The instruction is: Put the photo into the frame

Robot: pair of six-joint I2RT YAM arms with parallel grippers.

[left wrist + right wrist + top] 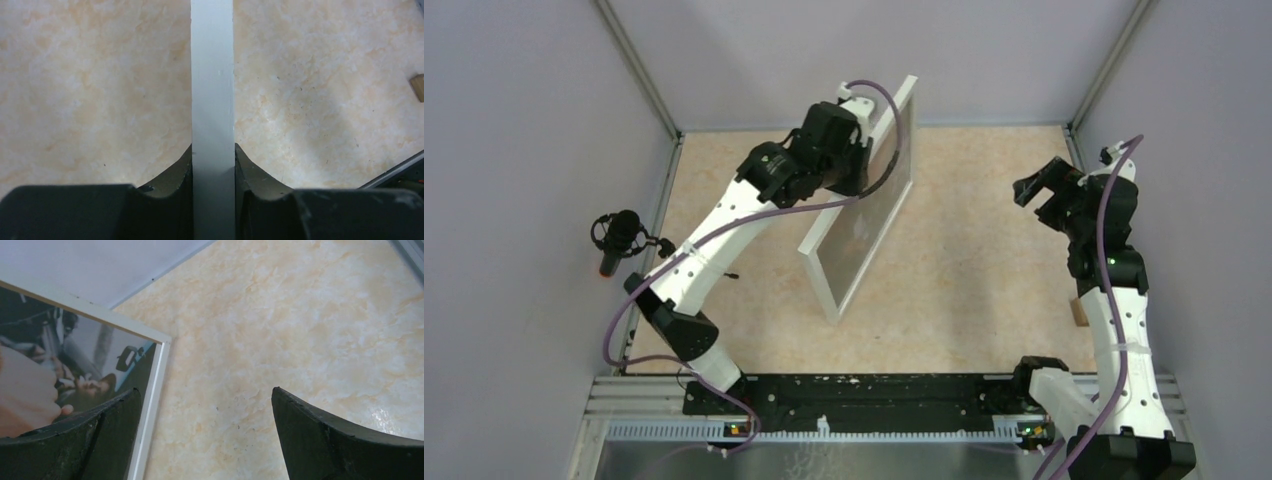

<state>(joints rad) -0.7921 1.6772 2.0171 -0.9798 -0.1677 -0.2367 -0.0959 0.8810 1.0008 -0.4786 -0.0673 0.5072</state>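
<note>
The frame (820,268), a large rectangle of white strips, stands on edge, tilted, near the middle of the table with its face turned to the right. My left gripper (876,135) is shut on its upper strip. In the left wrist view that strip (212,75) runs straight up between the two dark fingers of the left gripper (213,155). My right gripper (1036,185) hangs open at the right, apart from the frame. In the right wrist view the right gripper (205,390) has only table between its fingers, and the frame's corner (155,370) encloses the photo (60,365), dark with orange-brown patches.
The tabletop (984,260) is pale marbled beige, closed in by grey walls. A small brown piece (1079,312) lies at the table's right edge behind my right arm, also seen as a brown piece (418,87) in the left wrist view. A black microphone (614,240) stands off the left side.
</note>
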